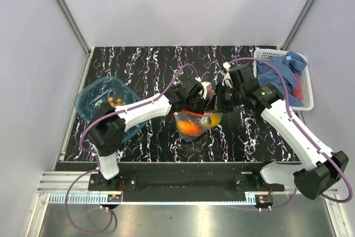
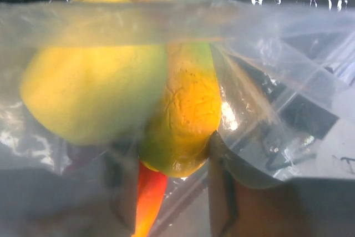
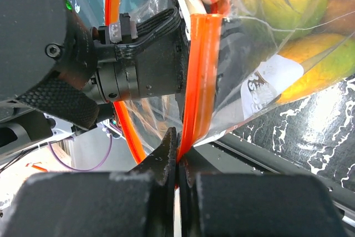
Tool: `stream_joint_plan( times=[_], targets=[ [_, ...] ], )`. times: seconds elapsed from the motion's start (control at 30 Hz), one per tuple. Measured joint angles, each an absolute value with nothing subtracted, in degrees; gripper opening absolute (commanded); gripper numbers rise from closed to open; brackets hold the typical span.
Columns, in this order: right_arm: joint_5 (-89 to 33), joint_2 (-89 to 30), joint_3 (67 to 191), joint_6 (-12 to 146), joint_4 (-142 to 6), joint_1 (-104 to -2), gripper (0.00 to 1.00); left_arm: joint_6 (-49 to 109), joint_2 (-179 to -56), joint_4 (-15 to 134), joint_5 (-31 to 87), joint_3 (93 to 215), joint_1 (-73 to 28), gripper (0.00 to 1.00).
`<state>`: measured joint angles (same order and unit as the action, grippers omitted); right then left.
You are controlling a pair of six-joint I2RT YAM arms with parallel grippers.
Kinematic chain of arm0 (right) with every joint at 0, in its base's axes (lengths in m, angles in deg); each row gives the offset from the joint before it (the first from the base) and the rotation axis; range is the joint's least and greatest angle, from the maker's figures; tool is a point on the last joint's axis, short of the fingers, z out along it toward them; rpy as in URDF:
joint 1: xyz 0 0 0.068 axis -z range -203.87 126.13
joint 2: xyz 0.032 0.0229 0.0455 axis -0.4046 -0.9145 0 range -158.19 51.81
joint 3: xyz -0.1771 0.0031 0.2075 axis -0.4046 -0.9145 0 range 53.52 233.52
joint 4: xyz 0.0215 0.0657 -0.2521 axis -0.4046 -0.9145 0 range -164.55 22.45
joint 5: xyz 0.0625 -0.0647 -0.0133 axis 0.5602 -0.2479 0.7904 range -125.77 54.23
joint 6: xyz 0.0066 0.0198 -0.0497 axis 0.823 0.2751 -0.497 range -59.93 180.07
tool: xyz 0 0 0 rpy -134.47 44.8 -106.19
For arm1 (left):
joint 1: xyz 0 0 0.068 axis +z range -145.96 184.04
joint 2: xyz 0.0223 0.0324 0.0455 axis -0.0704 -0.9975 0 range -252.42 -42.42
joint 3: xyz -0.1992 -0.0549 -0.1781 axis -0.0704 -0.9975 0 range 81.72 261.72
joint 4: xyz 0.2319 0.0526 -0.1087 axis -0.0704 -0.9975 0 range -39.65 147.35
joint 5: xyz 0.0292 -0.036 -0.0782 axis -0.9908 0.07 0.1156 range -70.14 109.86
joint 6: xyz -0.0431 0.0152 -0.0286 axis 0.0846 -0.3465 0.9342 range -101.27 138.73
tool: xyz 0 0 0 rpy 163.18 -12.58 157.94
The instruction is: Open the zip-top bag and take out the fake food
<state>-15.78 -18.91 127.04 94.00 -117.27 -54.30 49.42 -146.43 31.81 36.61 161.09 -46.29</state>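
1 zip-top bag (image 1: 195,116) table ctr, hung btwn 2 grippers | fake food (image 1: 190,128): 3 fruits seen inside, incl lemon (image 2: 94,92), mango (image 2: 188,120) | R gripper (image 3: 176,151) pinched tight on zip strip (image 3: 199,81) | L gripper (image 1: 204,97) at bag mouth, jaws partly open | 1 tub (image 1: 89,104) left edge, 1 basket (image 1: 308,102) far-right corner

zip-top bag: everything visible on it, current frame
The zip-top bag is clear, crinkly plastic with an orange zip strip along its mouth, which gapes in a loop. It sits mid-table between the arms, bulging with plastic fruit, including a yellow lemon and a yellow-green mango. The right pincer is shut on the strip's edge. The left pincer is at the mouth, film over it, jaws partly open.
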Motion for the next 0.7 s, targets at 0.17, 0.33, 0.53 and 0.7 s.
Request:
stream_joint_plan(
  times=[0.17,0.33,0.53,0.7],
  targets=[
    [-15.8,-18.6,126.6,94.0,-117.2,-54.3,0.00,47.6,-146.4,29.8,35.4,162.1,-46.4,0.00],
    [-15.9,-18.5,126.3,93.7,-117.2,-54.3,0.00,44.5,-145.6,23.3,30.5,167.2,-46.6,0.00],
    [-16.7,-18.2,124.9,93.0,-117.2,-54.3,0.00,40.9,-142.6,15.7,24.5,175.1,-46.6,0.00],
    [-17.0,-18.2,124.6,92.3,-117.2,-54.3,0.00,38.5,-141.1,10.4,20.7,181.6,-46.6,0.00]
  ],
)
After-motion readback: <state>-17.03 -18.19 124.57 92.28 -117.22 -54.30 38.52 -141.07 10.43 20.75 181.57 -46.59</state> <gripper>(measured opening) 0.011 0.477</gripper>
